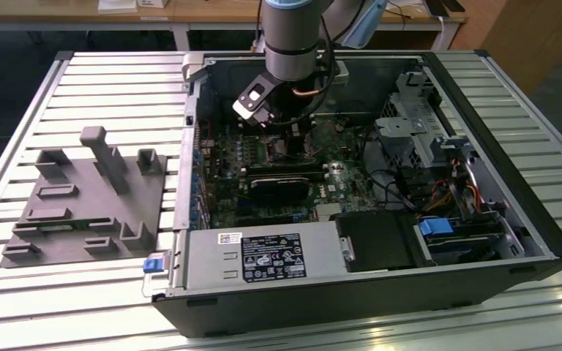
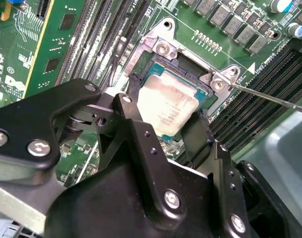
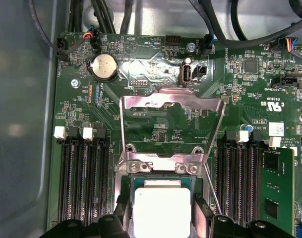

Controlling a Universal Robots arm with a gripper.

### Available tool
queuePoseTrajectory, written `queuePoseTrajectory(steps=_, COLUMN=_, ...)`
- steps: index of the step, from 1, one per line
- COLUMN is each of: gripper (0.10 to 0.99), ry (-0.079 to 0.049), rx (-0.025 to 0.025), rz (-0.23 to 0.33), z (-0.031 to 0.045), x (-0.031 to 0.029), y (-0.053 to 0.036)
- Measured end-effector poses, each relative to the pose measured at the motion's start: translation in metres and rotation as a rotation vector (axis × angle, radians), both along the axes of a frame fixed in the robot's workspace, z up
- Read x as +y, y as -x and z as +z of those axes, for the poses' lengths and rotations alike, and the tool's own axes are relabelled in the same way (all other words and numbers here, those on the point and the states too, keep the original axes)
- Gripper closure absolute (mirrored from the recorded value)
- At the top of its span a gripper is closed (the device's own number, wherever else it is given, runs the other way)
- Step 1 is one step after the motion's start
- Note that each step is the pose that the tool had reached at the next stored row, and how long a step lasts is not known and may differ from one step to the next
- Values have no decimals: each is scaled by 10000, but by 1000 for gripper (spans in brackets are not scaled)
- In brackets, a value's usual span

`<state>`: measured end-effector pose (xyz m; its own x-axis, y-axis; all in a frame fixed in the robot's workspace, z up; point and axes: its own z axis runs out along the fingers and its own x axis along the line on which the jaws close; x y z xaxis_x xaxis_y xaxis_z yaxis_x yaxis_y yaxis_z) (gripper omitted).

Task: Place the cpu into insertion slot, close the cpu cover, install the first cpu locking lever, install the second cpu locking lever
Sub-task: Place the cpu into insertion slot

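The cpu [image 2: 166, 105], a flat square chip with a pale silver top, sits between my gripper's [image 2: 168, 113] two black fingers [image 2: 135, 91], right over the insertion slot [image 2: 155, 55] on the green board. The fingers stand open at two opposite edges of the chip. In the first wrist view the cpu [image 3: 162, 210] lies within the slot's silvery rim [image 3: 125, 184], not held by the gripper [image 3: 162, 215]. The cpu cover [image 3: 190, 97] stands flipped open beyond its hinge. A thin wire locking lever [image 3: 213, 194] sticks out free beside the slot. In the exterior view the gripper [image 1: 283, 126] reaches down into the open computer case.
Black memory slots [image 3: 84, 183] flank the socket, and a green memory stick [image 3: 277, 188] stands in one. A coin battery [image 3: 104, 67] and cables lie beyond the cover. In the exterior view a grey fixture [image 1: 85, 197] rests beside the case, near the power supply [image 1: 261, 256].
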<state>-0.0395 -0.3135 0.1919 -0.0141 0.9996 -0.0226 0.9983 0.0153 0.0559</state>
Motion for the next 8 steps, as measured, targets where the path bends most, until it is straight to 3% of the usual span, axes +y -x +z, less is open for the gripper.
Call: queuePoseTrajectory(steps=8, gripper=471, ry=-4, rx=-2, rz=0, z=30, x=1, y=-2)
